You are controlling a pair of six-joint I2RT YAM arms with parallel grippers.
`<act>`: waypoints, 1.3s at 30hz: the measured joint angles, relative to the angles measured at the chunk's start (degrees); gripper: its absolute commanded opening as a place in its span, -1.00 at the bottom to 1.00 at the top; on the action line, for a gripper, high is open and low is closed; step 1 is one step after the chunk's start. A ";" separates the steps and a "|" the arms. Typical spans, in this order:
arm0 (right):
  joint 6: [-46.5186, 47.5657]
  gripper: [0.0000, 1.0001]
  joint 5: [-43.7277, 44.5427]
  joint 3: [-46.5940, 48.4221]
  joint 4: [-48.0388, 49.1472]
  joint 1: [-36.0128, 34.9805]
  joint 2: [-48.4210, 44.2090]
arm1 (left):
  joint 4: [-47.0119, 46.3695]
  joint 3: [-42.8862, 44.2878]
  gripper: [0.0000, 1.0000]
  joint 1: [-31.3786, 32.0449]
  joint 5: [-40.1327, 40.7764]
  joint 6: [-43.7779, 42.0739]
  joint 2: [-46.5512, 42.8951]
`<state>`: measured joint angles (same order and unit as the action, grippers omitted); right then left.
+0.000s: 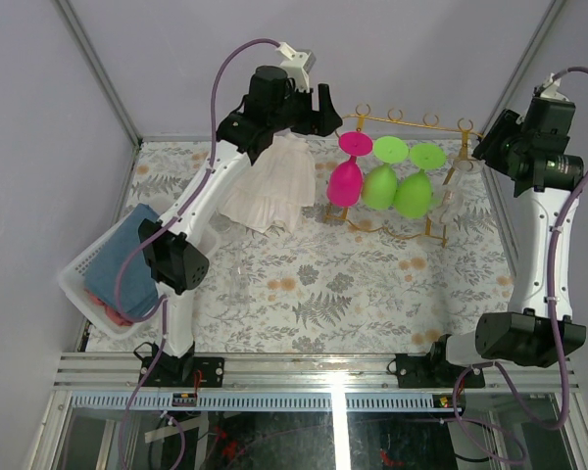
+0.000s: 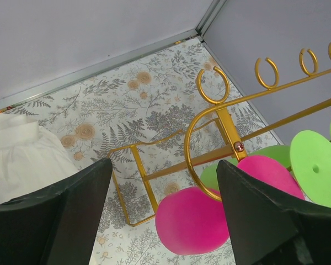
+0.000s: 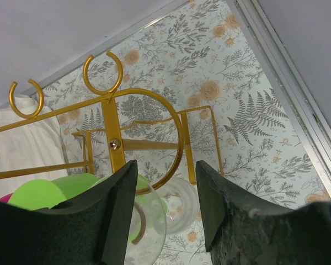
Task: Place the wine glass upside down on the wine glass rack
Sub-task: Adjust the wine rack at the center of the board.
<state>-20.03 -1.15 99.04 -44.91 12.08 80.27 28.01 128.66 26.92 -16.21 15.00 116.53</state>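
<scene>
The gold wire wine glass rack (image 1: 412, 122) stands at the back of the table. A pink glass (image 1: 345, 181) and two green glasses (image 1: 380, 184) hang upside down on it. A clear wine glass (image 1: 449, 191) hangs upside down at the rack's right end. In the right wrist view its foot (image 3: 151, 221) rests by a gold rail (image 3: 113, 132) and its bowl (image 3: 182, 204) is below. My right gripper (image 3: 165, 168) is open above it, jaws apart either side. My left gripper (image 2: 164, 165) is open and empty above the pink glass (image 2: 190, 221), at the rack's left end (image 2: 226, 127).
A white pleated cloth (image 1: 269, 181) lies left of the rack. A white basket (image 1: 78, 269) holding a blue cloth sits at the table's left edge. A faint clear shape (image 1: 230, 279), perhaps another glass, stands mid-left. Grey walls close the back and sides.
</scene>
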 measured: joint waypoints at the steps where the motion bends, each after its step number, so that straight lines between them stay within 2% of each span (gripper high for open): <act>1: 0.00 0.04 0.07 -0.02 0.04 0.04 0.17 | -0.02 0.00 0.51 0.00 -0.13 0.02 0.11; 20: -0.61 -0.03 0.44 -0.11 1.60 0.44 3.78 | -0.11 -0.02 0.51 0.02 -0.44 0.22 0.22; 39: 1.46 -0.70 -2.60 7.17 -0.04 1.51 12.33 | -0.13 0.00 0.51 0.04 -0.39 0.15 0.22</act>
<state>-18.57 -3.75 106.21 -44.95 13.58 92.60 27.88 128.66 26.96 -16.60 15.16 116.75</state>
